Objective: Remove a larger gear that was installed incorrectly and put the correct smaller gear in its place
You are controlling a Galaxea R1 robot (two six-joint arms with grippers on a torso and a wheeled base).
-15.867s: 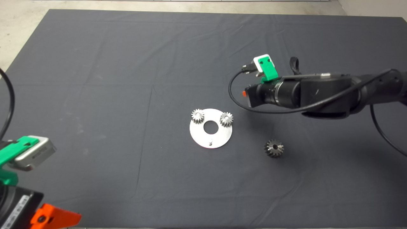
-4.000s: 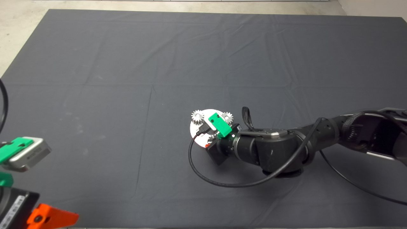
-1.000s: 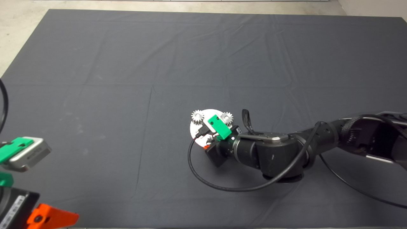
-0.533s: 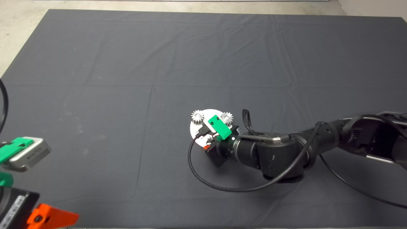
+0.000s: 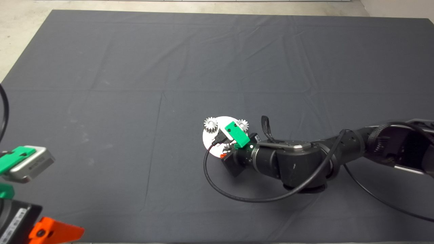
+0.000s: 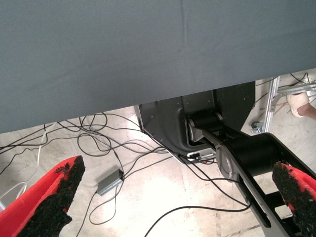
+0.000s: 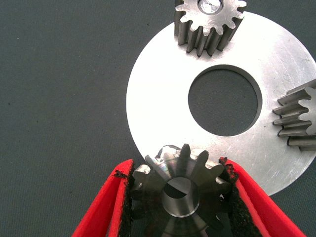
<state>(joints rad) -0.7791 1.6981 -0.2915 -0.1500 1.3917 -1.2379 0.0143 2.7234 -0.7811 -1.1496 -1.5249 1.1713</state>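
Seating the small gear on the plate

The right gripper has its jaws closed on the small gear, held over the near edge of the plate by its two fitted gears. Next, I judge, the bore must line up with the peg (hidden under the gear) before letting go. The left gripper waits off the bench, jaws open. No larger gear shows.

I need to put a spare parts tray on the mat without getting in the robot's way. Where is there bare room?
The mat is bare left of the round plate and across its far half. It is crowded at the plate, where the right gripper holds the smaller gear, and along the right arm. The left gripper sits at the near left corner.
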